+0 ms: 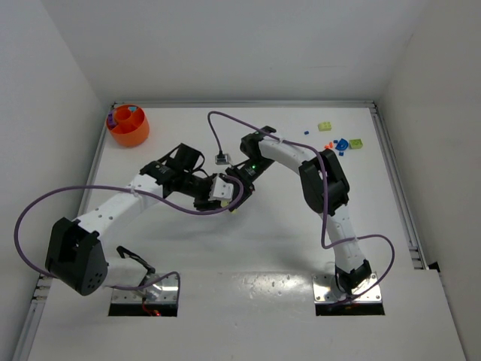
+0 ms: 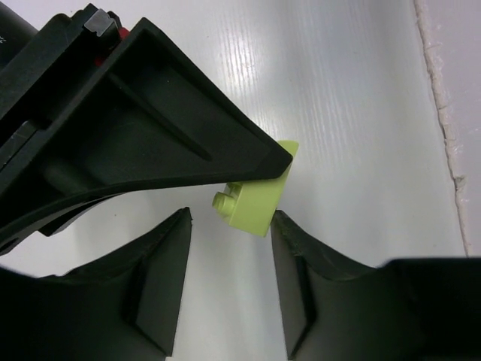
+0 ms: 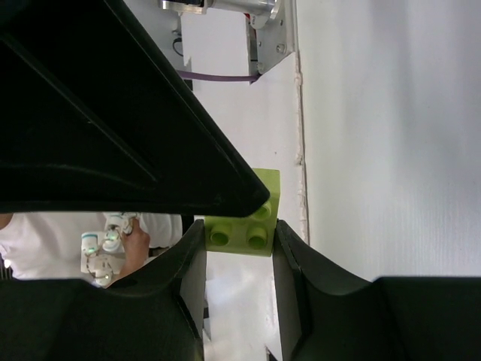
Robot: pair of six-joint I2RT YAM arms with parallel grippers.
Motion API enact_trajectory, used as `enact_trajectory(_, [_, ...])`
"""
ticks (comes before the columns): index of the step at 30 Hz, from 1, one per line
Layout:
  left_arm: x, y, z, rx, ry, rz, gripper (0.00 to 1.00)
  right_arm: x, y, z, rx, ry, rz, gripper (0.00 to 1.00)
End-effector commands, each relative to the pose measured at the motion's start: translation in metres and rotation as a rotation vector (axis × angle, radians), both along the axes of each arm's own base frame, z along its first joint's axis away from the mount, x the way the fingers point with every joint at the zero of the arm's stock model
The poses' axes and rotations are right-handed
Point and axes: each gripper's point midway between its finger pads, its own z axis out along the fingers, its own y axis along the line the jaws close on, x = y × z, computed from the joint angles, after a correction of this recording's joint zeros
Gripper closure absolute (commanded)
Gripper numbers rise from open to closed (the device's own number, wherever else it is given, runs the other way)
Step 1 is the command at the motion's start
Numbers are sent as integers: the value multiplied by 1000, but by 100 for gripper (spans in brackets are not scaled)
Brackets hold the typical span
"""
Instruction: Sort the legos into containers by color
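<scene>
My right gripper (image 3: 239,228) is shut on a yellow-green lego (image 3: 242,233), pinched between both fingers, studs facing the camera. In the left wrist view the same lego (image 2: 258,199) sits just ahead of my left gripper (image 2: 231,219), whose jaws are wide apart; its right fingertip (image 2: 284,229) is at the brick's edge. In the top view both grippers meet at mid-table, left (image 1: 219,192), right (image 1: 242,180). The orange bowl (image 1: 128,131) stands at the far left corner with purple and blue legos inside.
Loose legos lie at the far right: yellow-green (image 1: 325,126), another yellow-green (image 1: 355,142), blue (image 1: 342,144), orange (image 1: 328,146), teal (image 1: 308,133). Purple cables loop over both arms. Walls bound the table on three sides.
</scene>
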Motion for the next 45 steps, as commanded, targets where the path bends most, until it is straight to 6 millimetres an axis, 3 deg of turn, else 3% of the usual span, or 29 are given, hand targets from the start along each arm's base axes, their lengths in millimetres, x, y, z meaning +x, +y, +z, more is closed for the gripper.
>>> enact_trajectory(1, [2,-15,22,-68,-30,-37,51,-6,2,15,20,41,1,92])
enact_trajectory(5, [-3,-19,22,-69,-21,-52,58,-5,3,16,25,34,1,92])
enact_trajectory(13, [-9,-22,18,-58,-16,-66,56,-4,4,18,25,33,-1,92])
enact_trajectory(16, [-7,-21,15,-47,-12,-61,70,-4,4,18,25,33,-1,92])
enact_trajectory(17, [-7,-21,15,-47,-12,-61,78,-4,4,18,25,33,-1,92])
enact_trajectory(20, [-5,-19,13,-31,-7,-37,89,-4,4,21,30,26,-1,92])
enact_trajectory(22, [-4,-18,12,-22,-3,-23,90,0,1,25,36,17,-13,91])
enact_trajectory(24, [-5,-16,7,-10,12,-11,92,2,2,31,49,-2,-13,87])
enact_trajectory(26, [-7,-12,7,-6,10,4,94,6,-1,39,48,-37,-19,76])
enact_trajectory(27, [-7,-12,7,-6,18,10,94,7,0,44,58,-52,-19,69])
enact_trajectory(28, [-8,-8,4,8,11,22,94,7,-1,42,41,-54,-19,53])
enact_trajectory(30, [-11,-2,2,23,5,42,95,10,-4,51,43,-81,-28,38])
enact_trajectory(35, [-22,9,-3,34,12,77,96,30,-12,67,50,-150,-70,32])
enact_trajectory(38, [-16,23,6,13,31,179,99,50,-21,64,25,-187,-126,32])
enact_trajectory(39, [-6,33,10,6,26,247,99,67,-25,61,26,-236,-167,32])
enact_trajectory(40, [-2,41,11,6,53,326,99,72,-31,54,-26,-195,-215,32])
enact_trajectory(43, [39,86,28,53,-22,607,100,104,-51,36,-156,-274,-324,32])
enact_trajectory(44, [52,104,23,107,-27,687,100,110,-54,35,-170,-280,-344,32])
enact_trajectory(45, [73,129,38,110,-57,768,100,122,-60,33,-181,-290,-373,32])
